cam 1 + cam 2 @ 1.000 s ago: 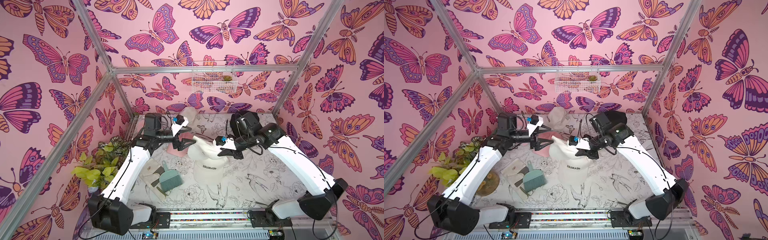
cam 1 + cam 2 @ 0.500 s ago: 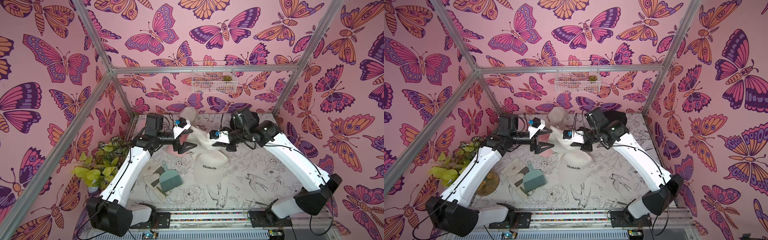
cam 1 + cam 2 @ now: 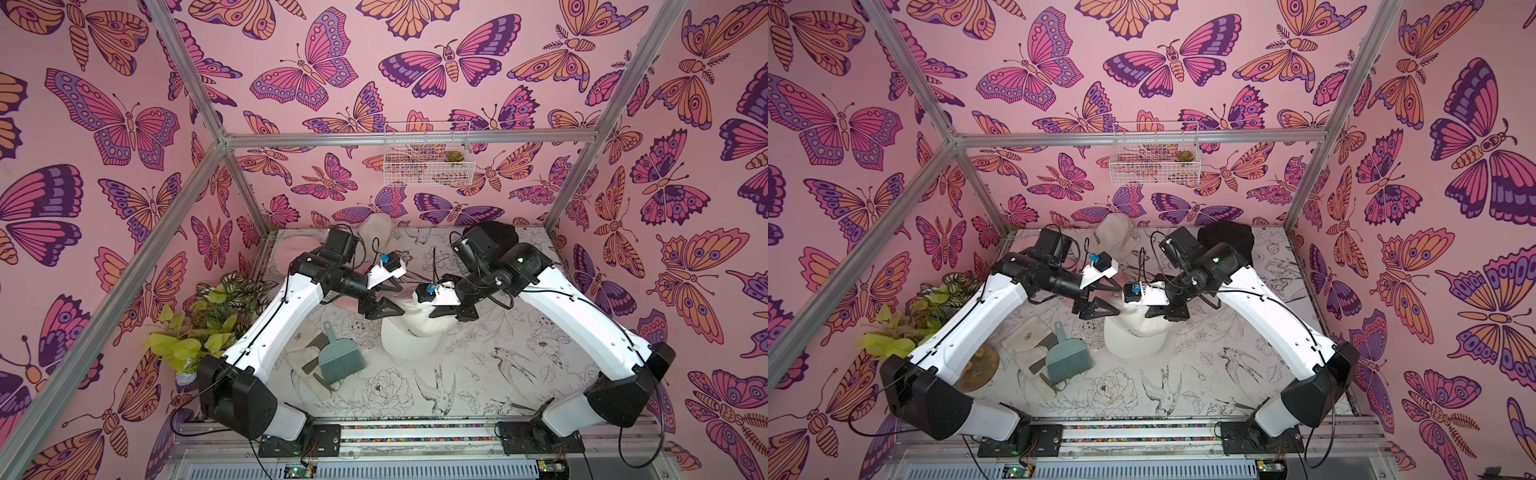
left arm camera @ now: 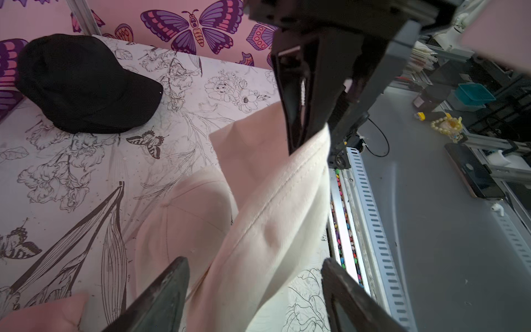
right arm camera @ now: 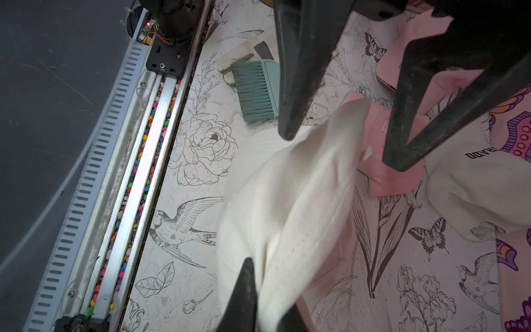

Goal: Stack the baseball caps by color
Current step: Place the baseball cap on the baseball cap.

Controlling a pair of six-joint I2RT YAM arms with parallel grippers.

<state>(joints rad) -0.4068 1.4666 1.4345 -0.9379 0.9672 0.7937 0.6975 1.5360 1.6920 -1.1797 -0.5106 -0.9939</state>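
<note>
Now the right pincer (image 5: pixel 270 283) is clamped tight on the edge of the held cream cap (image 5: pixel 301 186). It keeps that edge raised above the middle of the desk (image 3: pixel 478 374) while the rest of the fabric droops downward. The left pincer (image 4: pixel 253 260) faces it from the opposite side with its jaws spread wide. The cap's loose fabric runs between the two fingers (image 4: pixel 161 296), and this pincer grips nothing. Whether either finger brushes the cloth I cannot tell.

In both top views the held cap hangs directly over the lower cream cap (image 3: pixel 409 349), which lies on the desk, and the two look to be touching. A teal brush (image 5: pixel 255 89) lies just beside that pair, on the left arm's side. The pink cap (image 5: pixel 388 184) lies on the desk beneath the left arm. The lettered cream cap (image 3: pixel 1117 237) sits against the back wall. The black cap (image 4: pixel 83 83) rests in the far corner on the right arm's side, well apart from the cream ones.
</note>
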